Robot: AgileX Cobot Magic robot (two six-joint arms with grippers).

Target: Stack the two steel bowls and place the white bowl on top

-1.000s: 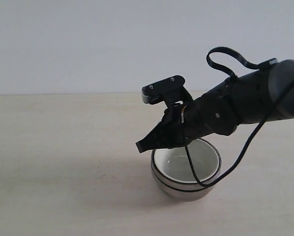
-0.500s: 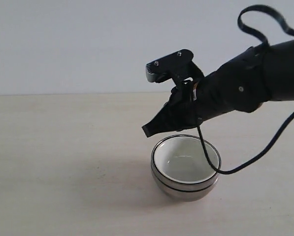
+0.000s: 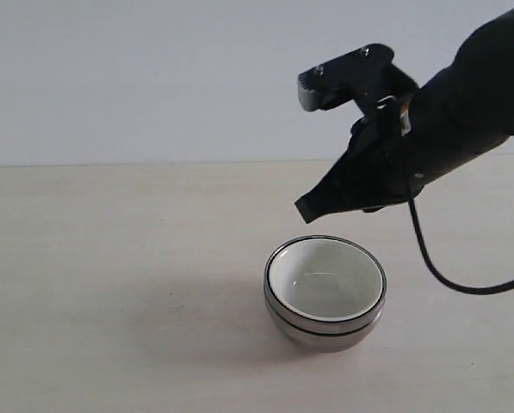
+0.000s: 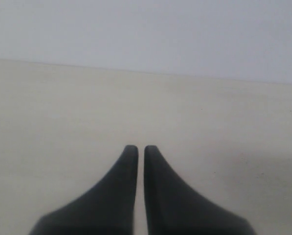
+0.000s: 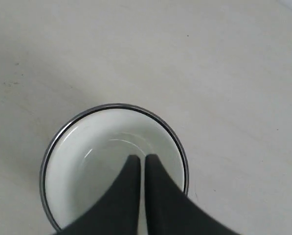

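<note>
White bowl (image 3: 325, 277) sits nested in the stacked steel bowls (image 3: 325, 334), so the stack looks done. Right jaws hang pinched shut and empty just above it; left jaws are shut too, over bare tabletop (image 4: 62, 107). Next call, I'd say: simply pull clear without nudging the rim.

The right hand (image 3: 305, 208) has risen rightward, away from the white bowl (image 3: 325, 284).

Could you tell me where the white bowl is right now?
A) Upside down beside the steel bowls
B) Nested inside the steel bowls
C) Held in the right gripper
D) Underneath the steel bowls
B: the white bowl sits upright inside the steel bowls, with the right gripper shut and empty above it.
</note>
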